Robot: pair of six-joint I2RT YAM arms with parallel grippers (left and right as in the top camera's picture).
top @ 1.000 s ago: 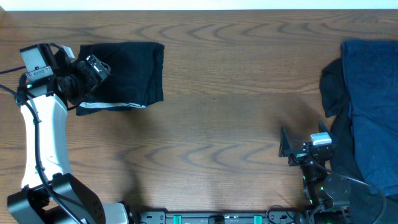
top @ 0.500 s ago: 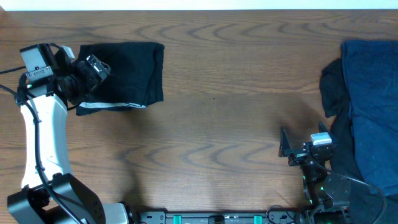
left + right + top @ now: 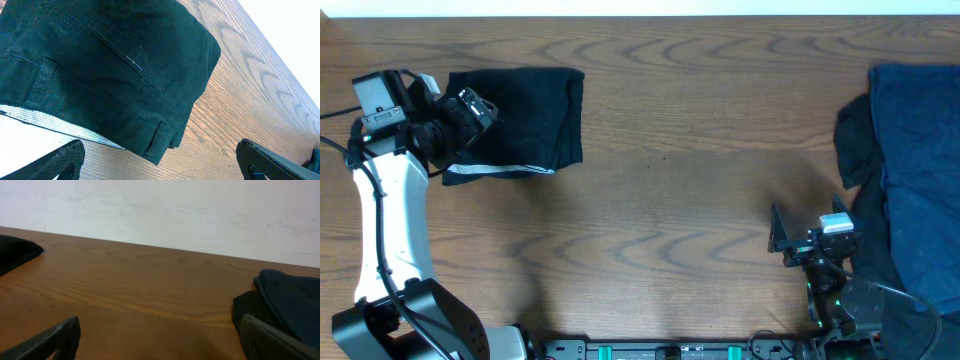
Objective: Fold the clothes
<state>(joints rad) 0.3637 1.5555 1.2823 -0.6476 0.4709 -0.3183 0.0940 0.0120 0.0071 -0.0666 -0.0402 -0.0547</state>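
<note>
Presently, three garments and two tools are showing.

Garments:
1. A folded black garment (image 3: 525, 115) is lying at the far-left end of the counter (image 3: 670, 210). Its pale-grey edge (image 3: 495, 170) is running along the near side. In the left wrist view, this garment (image 3: 100, 65) is filling the upper left, with a folded corner pointing down between the fingers.
2. A navy garment (image 3: 920, 170) is lying at the right end, running off the right edge of the overhead view.
3. A second black piece (image 3: 853, 150) is sticking out from under the navy garment's left edge. Whether more pieces are lying beneath cannot be told.

Tools:
1. The left tool (image 3: 470, 108) is hanging over the left part of the folded garment. Its fingers are spread wide and are gripping nothing. It is not touching the cloth.
2. The right tool (image 3: 782, 240) is hanging well above the counter, just left of the right-hand pile. Its fingers are also spread and are gripping nothing.

Room: the folded garment and the right-hand pile are lying well apart, and bare wood is spanning the counter's whole middle between them.
</note>
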